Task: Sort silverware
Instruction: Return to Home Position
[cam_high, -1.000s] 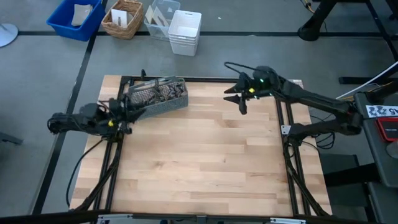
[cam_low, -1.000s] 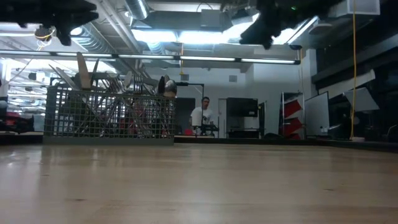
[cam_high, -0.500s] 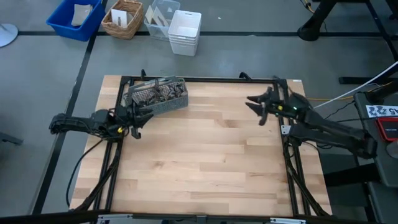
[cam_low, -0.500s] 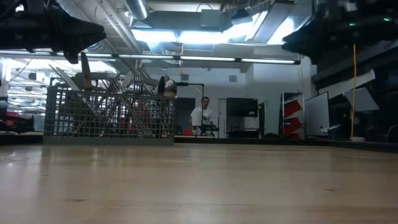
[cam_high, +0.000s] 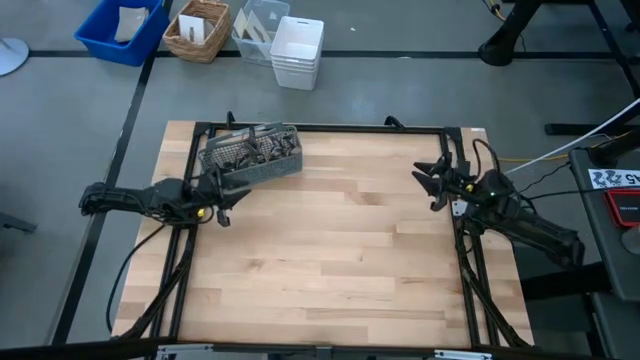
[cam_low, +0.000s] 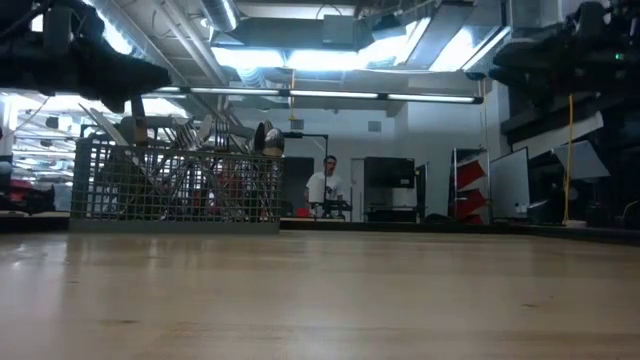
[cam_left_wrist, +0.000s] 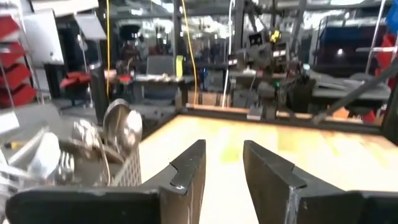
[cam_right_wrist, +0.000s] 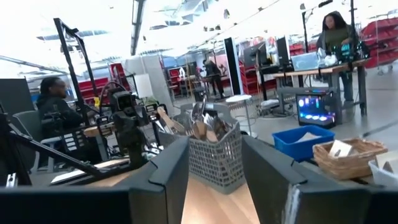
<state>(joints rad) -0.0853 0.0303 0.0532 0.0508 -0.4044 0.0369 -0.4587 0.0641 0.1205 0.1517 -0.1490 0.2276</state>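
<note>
- The shiny silver metal silverware (cam_high: 262, 147), a dense bundle of forks, spoons and knives, stands packed inside the grey wire-mesh rectangular caddy (cam_high: 252, 160).
- The caddy sits on the pale wooden slatted table (cam_high: 330, 260) at its far left corner, turned at a slight slant to the table's far edge.
- In the low view, handles and heads rise above the mesh rim and lean at mixed angles. One round spoon bowl stands out at the caddy's right end.
- The left gripper (cam_high: 222, 198) hangs above the table's left edge, just beside the caddy's near left corner. Its arm lies stretched out over the left side of the frame.
- In the left wrist view its two dark fingers (cam_left_wrist: 186, 171) stand apart with a moderate gap, and only bare table shows between them.
- The right gripper (cam_high: 431, 187) hangs over the table's right edge, well apart from the caddy and pointing across the table toward it.
- In the right wrist view its jaws are partly open and hold nothing, and the caddy shows through the gap.
- Beyond the table's far edge, on the grey floor, stand a blue plastic bin (cam_high: 122, 30), a woven wicker basket (cam_high: 198, 30), a clear plastic container (cam_high: 255, 28) and a white plastic bin (cam_high: 297, 52).
- A person in a white top (cam_low: 325, 185) shows far back in the room in the low view.
</note>
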